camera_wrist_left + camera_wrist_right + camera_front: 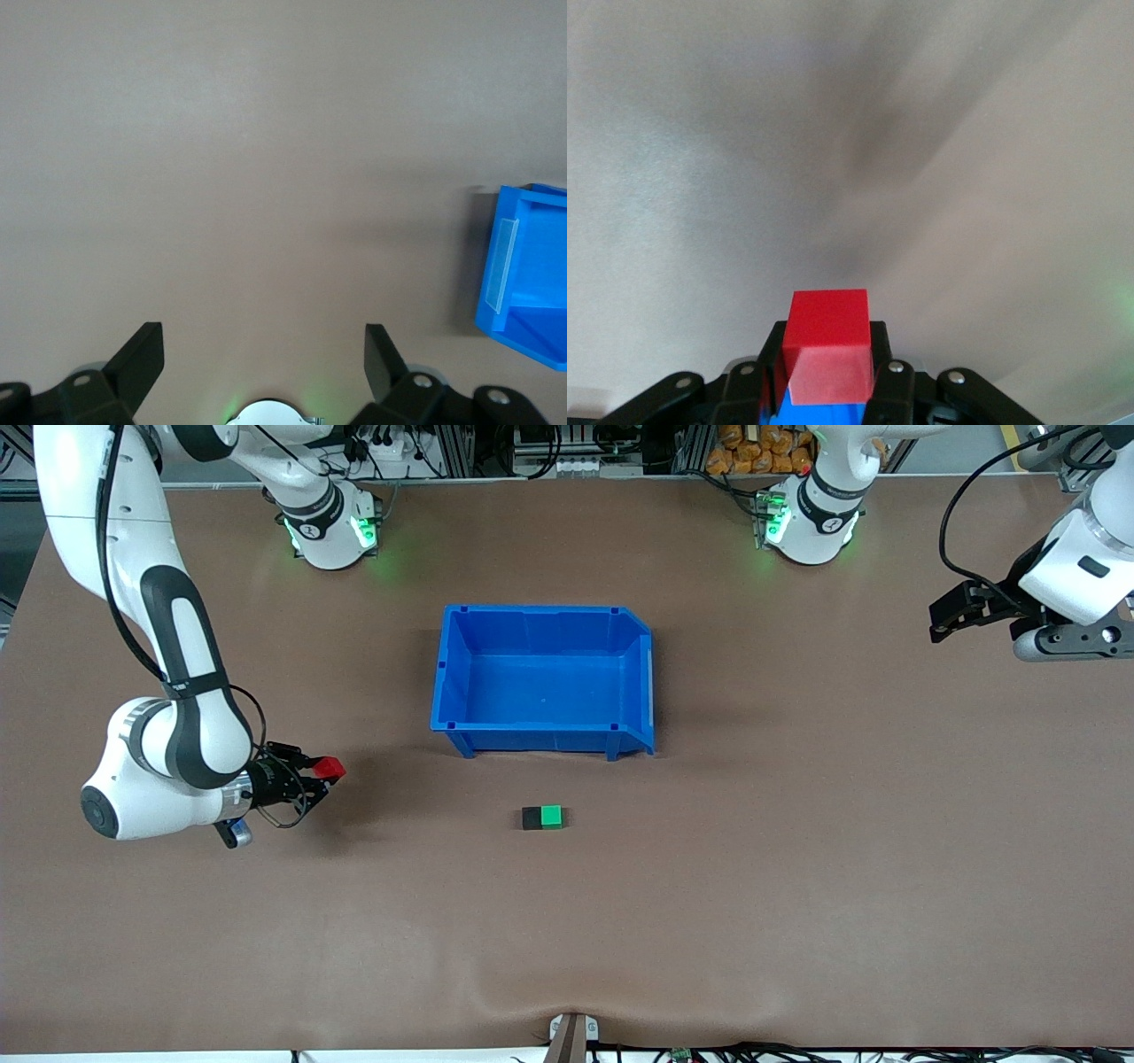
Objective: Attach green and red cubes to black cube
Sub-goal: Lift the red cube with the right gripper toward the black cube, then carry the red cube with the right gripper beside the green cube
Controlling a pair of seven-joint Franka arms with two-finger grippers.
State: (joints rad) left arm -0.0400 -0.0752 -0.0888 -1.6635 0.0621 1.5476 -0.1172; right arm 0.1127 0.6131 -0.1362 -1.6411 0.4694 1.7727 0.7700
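The black cube (532, 817) and the green cube (552, 817) sit joined side by side on the table, nearer to the front camera than the blue bin (545, 618). My right gripper (330, 772) is shut on the red cube (329, 767) and holds it above the table toward the right arm's end. In the right wrist view the red cube (827, 347) sits between the fingers (879, 372). My left gripper (941, 622) is open and empty, raised over the left arm's end of the table, where that arm waits; its fingers (142, 359) stand wide apart in the left wrist view.
The blue bin is empty and stands mid-table; one end of it shows in the left wrist view (523, 283). The brown table mat (709, 921) covers the table.
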